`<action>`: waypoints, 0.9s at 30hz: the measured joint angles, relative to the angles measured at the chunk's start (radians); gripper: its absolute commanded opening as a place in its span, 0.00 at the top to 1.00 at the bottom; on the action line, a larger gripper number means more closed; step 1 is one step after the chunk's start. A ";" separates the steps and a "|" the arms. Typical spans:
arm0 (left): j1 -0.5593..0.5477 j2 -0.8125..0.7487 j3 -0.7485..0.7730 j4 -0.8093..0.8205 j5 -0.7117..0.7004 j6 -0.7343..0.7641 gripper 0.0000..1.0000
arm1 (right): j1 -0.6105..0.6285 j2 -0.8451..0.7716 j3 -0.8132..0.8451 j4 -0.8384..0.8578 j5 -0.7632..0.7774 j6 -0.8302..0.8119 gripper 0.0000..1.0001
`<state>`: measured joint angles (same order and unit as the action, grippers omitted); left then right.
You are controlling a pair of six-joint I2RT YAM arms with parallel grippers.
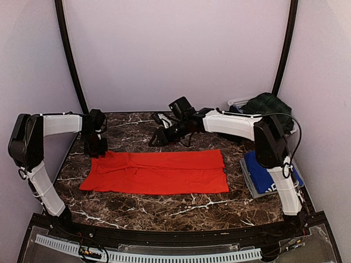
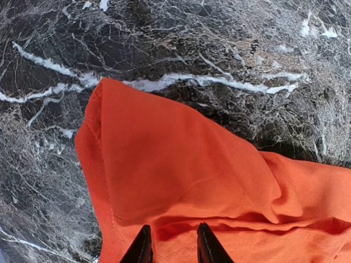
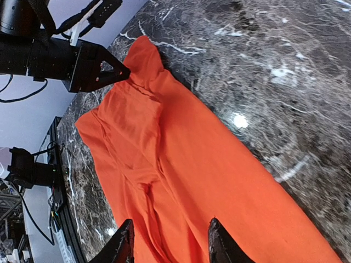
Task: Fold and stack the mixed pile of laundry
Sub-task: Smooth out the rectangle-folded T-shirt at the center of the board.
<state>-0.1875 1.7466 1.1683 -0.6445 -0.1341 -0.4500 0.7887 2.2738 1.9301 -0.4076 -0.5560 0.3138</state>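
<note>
The bright red-orange T-shirt (image 1: 164,172) lies folded into a long band across the marble table (image 1: 164,211). My left gripper (image 1: 97,149) is at its far left corner. In the left wrist view the left gripper (image 2: 174,244) is closing on a raised ridge of the T-shirt (image 2: 181,164), and the corner flap tents up off the table. My right gripper (image 1: 156,139) hovers by the shirt's back edge near the middle. In the right wrist view the right gripper (image 3: 170,241) is open above the T-shirt (image 3: 219,181) with nothing held, and the left gripper (image 3: 118,72) shows at the far corner.
A folded royal blue T-shirt (image 1: 263,172) rests on a flat grey tray (image 1: 249,186) at the right. At the back right a white slotted basket (image 1: 238,102) holds the dark green tartan skirt (image 1: 269,104). The right arm (image 1: 230,123) stretches across the table's back.
</note>
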 measured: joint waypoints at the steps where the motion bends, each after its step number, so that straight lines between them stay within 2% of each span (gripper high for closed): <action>1: 0.000 0.000 0.000 0.000 0.000 0.000 0.76 | 0.016 0.034 0.044 0.001 -0.006 0.012 0.58; 8: 0.005 0.023 -0.003 0.009 0.014 -0.002 0.83 | 0.078 0.231 0.276 0.040 -0.052 0.099 0.52; 13: 0.006 0.027 -0.013 0.009 0.014 -0.002 0.86 | 0.085 0.338 0.387 0.093 -0.084 0.173 0.52; 19: 0.006 0.027 -0.031 0.019 0.020 -0.005 0.97 | 0.089 0.470 0.536 0.138 -0.108 0.246 0.52; 27: 0.006 0.022 -0.043 0.024 0.027 -0.006 1.00 | 0.090 0.573 0.642 0.200 -0.134 0.328 0.59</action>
<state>-0.1814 1.7683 1.1248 -0.6205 -0.1066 -0.4564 0.8783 2.8464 2.5725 -0.2073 -0.6895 0.6418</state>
